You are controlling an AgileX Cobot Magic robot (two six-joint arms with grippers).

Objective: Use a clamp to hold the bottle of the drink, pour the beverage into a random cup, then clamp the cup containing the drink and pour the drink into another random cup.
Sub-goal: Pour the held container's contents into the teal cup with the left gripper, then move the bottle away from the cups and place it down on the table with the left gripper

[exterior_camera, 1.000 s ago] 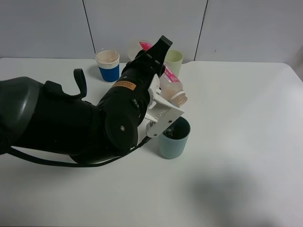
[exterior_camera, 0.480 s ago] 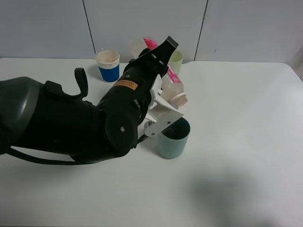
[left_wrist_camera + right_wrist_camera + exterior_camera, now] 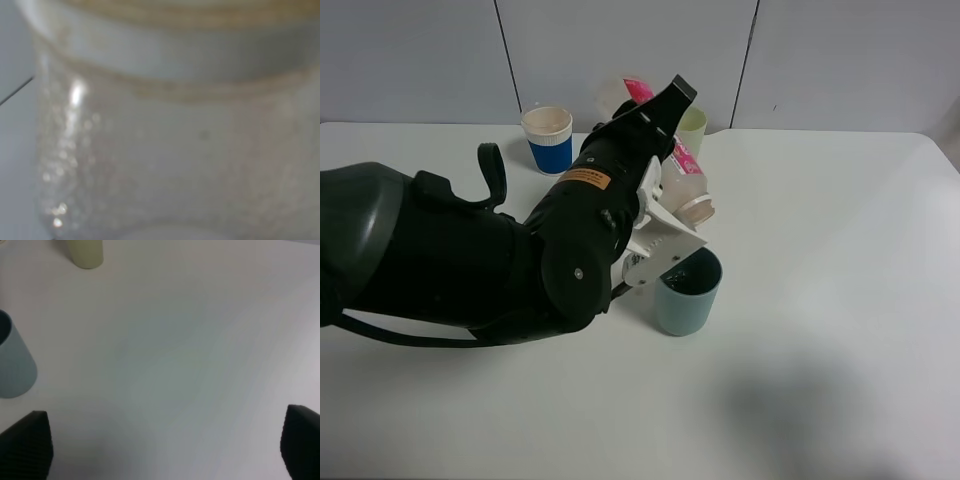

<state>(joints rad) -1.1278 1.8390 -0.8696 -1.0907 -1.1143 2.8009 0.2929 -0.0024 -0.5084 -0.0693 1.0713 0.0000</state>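
Observation:
My left gripper (image 3: 663, 212), with black fingers, is shut on the clear drink bottle (image 3: 687, 188) with a pink label. The bottle is tilted, mouth down, right above the grey-blue cup (image 3: 686, 291), whose inside looks dark. In the left wrist view the bottle (image 3: 170, 150) fills the frame, blurred. A blue-and-white paper cup (image 3: 549, 140) and a pale green cup (image 3: 692, 127) stand at the back. My right gripper (image 3: 162, 447) is open and empty above bare table. Its view shows the grey-blue cup (image 3: 12, 365) and the pale green cup (image 3: 87, 252).
The big black left arm (image 3: 470, 260) covers the table's left middle and hides part of the bottle. The white table (image 3: 840, 300) reaches to a grey panelled wall at the back.
The left wrist has lifted and turned slightly, raising the bottle's base end. The bottle's mouth stays over the grey-blue cup. The cups have not moved.

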